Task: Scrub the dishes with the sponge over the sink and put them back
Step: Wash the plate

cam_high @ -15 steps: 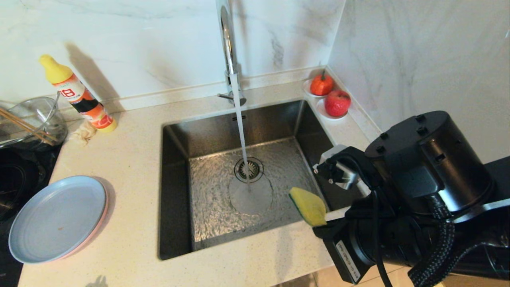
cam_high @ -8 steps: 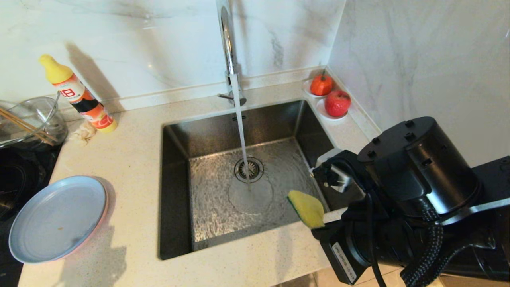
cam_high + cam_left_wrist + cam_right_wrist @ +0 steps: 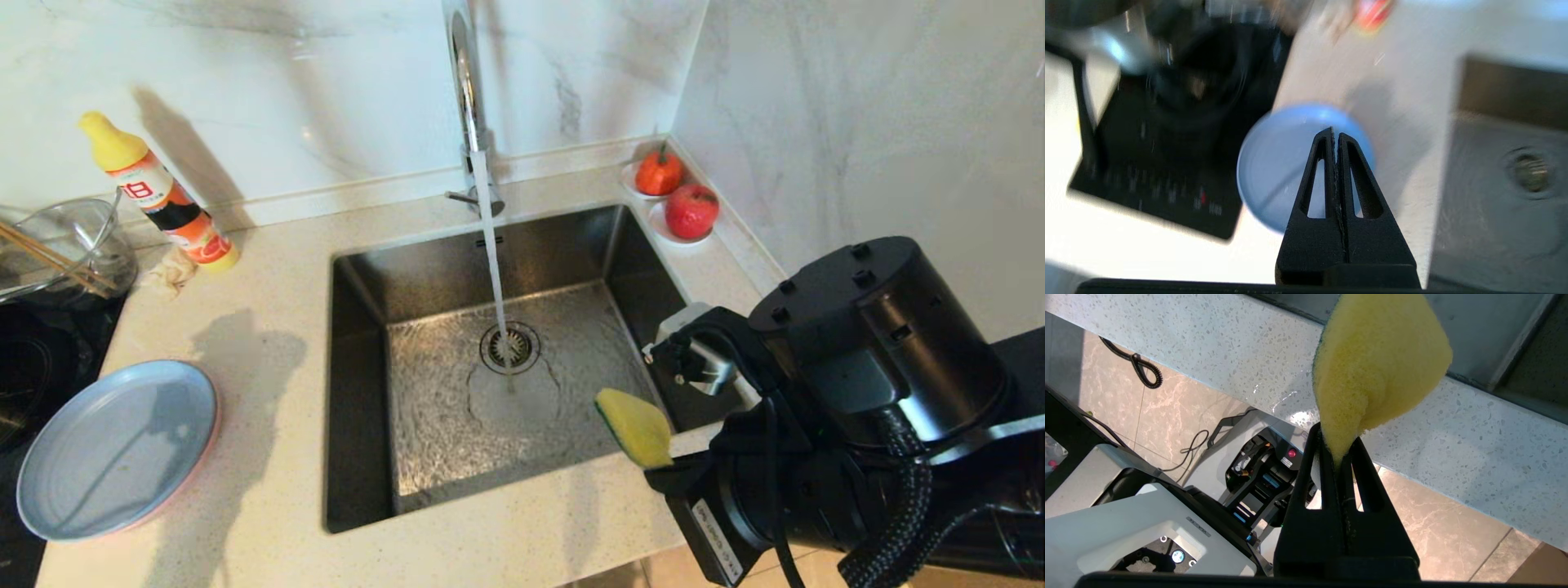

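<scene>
The light blue plate (image 3: 114, 449) lies on the counter left of the sink (image 3: 424, 433), stacked on the pink plate, of which only a rim sliver (image 3: 211, 441) shows. In the left wrist view my left gripper (image 3: 1334, 132) hangs shut and empty above the blue plate (image 3: 1274, 163); in the head view only its shadow falls on the plate. My right gripper (image 3: 1337, 437) is shut on the yellow sponge (image 3: 1376, 363), pinching one end. It holds the sponge (image 3: 635, 426) over the sink's front right corner.
Water runs from the chrome faucet (image 3: 465, 90) onto the drain (image 3: 510, 347). A yellow-capped bottle (image 3: 159, 196), a glass bowl with chopsticks (image 3: 65, 245) and a black cooktop (image 3: 24, 376) stand at the left. Two red fruits on saucers (image 3: 691, 210) sit in the back right corner.
A shadow of the left arm has spread across the counter and the blue plate. The right arm with the sponge has barely shifted.
</scene>
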Robot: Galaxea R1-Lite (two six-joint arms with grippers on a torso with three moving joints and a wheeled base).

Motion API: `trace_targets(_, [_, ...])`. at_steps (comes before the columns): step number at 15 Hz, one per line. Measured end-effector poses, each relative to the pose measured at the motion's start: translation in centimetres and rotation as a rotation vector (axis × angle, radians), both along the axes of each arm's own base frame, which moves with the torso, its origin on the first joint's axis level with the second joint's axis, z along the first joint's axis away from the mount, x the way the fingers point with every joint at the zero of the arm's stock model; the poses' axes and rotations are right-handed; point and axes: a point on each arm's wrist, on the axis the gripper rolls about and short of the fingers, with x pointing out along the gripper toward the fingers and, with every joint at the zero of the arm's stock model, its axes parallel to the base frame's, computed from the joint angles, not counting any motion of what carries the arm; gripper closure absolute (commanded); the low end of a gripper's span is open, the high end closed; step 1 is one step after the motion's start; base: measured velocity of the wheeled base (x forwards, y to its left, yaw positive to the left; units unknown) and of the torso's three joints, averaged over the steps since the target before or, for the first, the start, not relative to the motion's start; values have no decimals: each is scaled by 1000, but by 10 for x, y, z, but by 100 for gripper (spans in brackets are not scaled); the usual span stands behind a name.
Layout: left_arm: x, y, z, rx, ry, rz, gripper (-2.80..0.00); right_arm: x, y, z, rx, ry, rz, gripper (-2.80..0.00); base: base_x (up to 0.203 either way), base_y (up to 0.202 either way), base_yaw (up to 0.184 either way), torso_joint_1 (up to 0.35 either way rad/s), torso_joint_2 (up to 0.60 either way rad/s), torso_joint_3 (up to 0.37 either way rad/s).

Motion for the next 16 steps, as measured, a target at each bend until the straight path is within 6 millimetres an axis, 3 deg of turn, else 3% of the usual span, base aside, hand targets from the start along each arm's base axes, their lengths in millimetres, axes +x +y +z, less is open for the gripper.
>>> trace_targets(5, [97, 34, -29, -158, 232, 121, 0, 1, -1, -1, -3, 4, -4, 0, 0, 0, 0, 0, 0, 0])
trace_targets(8, [135, 67, -50, -304, 291, 149, 0, 1, -1, -5, -10, 14, -2, 0, 0, 0, 0, 0, 0, 0])
trace_targets(11, [150, 90, -61, -413, 294, 149, 0, 1, -1, -9, -20, 25, -1, 0, 0, 0, 0, 0, 0, 0])
trace_targets(16, [157, 129, -65, -583, 259, 120, 0, 1, 0, -11, -25, 29, -1, 0, 0, 0, 0, 0, 0, 0])
